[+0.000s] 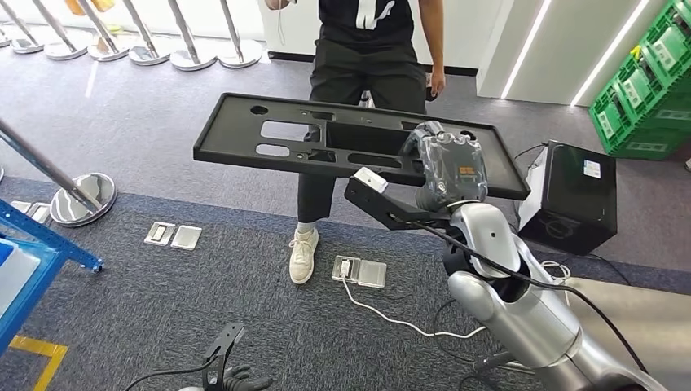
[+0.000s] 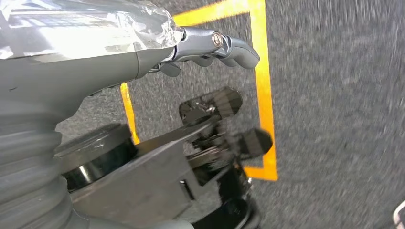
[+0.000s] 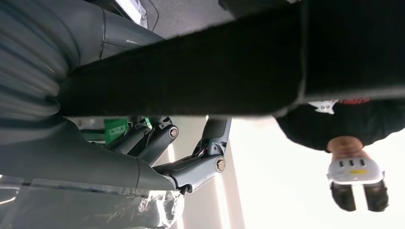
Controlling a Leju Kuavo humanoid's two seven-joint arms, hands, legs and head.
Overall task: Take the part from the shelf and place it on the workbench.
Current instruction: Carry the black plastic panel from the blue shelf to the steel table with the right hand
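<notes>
The part is a long, flat black plastic panel (image 1: 326,142) with several cut-outs, held level in the air in the head view. My right hand (image 1: 444,167), wrapped in clear film, grips it near its right end. In the right wrist view the panel's dark underside (image 3: 200,67) crosses the picture, and the right hand's fingers (image 3: 191,152) curl against it. My left hand (image 1: 236,379) hangs low at the bottom of the head view. The left wrist view shows the left hand's fingers (image 2: 229,47) spread over the carpet with nothing in them.
A person (image 1: 367,49) in black stands just behind the panel and holds a white controller (image 3: 356,169). A black box (image 1: 570,195) and green crates (image 1: 644,90) are at the right. A blue shelf frame (image 1: 33,244) and chrome stanchions (image 1: 81,195) stand left. A grey surface (image 1: 644,318) lies lower right.
</notes>
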